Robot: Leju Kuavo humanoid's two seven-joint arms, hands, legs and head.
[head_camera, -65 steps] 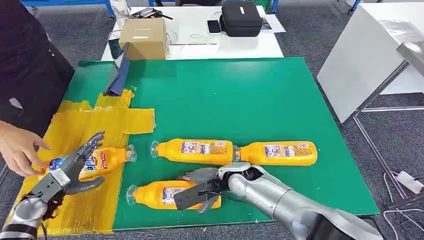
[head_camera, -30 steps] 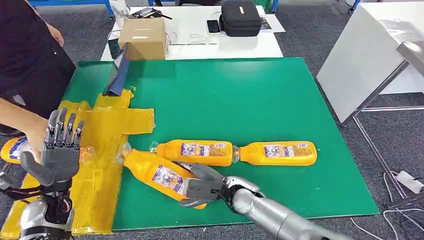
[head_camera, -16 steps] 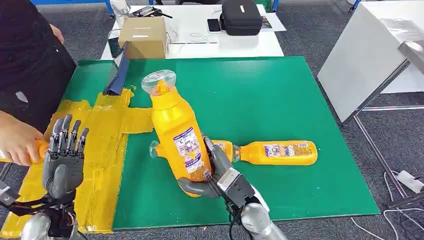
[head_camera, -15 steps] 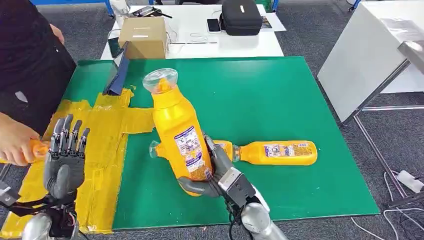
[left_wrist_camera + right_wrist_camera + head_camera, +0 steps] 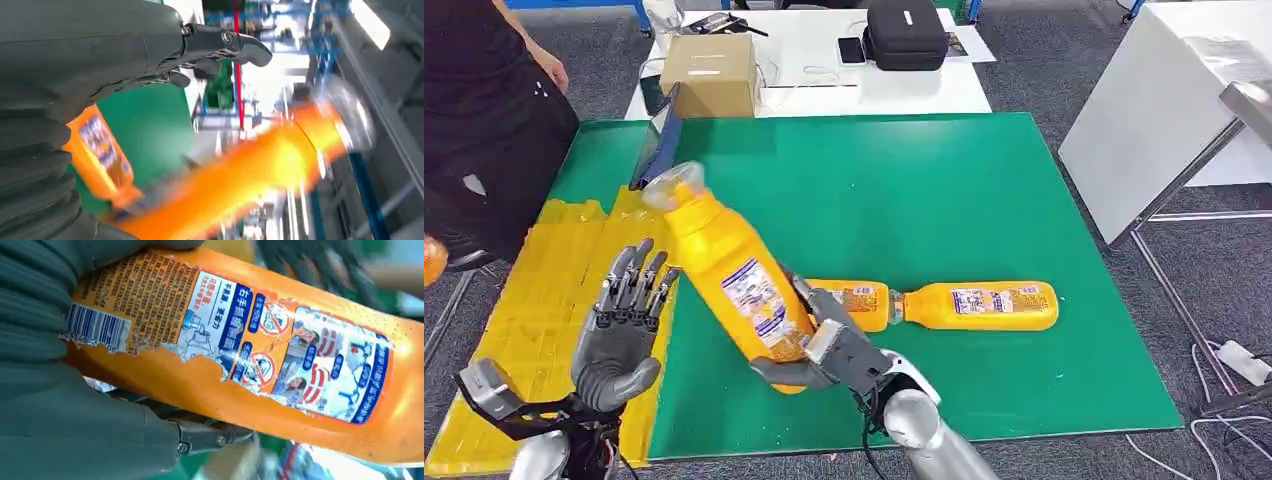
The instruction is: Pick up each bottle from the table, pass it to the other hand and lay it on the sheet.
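The robot's right hand (image 5: 824, 350) is gripping an orange plastic bottle with a clear cap and a torn blue-and-white label (image 5: 729, 275) near its base, holding it off the green table mat (image 5: 984, 190) and tilting it so the cap is leaning toward the robot's left. In the right wrist view the same bottle is lying across the grey palm, its barcode and peeling label facing the camera.

The left hand (image 5: 619, 335) is standing raised just beside the tilted bottle, palm toward it, fingers (image 5: 636, 280) spread and holding nothing — whether it is touching the bottle cannot be told. The left wrist view is showing the bottle as an orange blur beyond the grey thumb.

Two more orange bottles are lying end to end on the mat: one (image 5: 859, 303) partly hidden behind the right hand, the other (image 5: 979, 305) further to the right. The yellow taped sheet (image 5: 544, 290) is covering the mat's left part, under the left hand. A person in dark clothing (image 5: 484, 120) is standing at the table's left edge. Behind the mat, a cardboard box (image 5: 711, 62) and a black case (image 5: 906, 35) are sitting on a white table.
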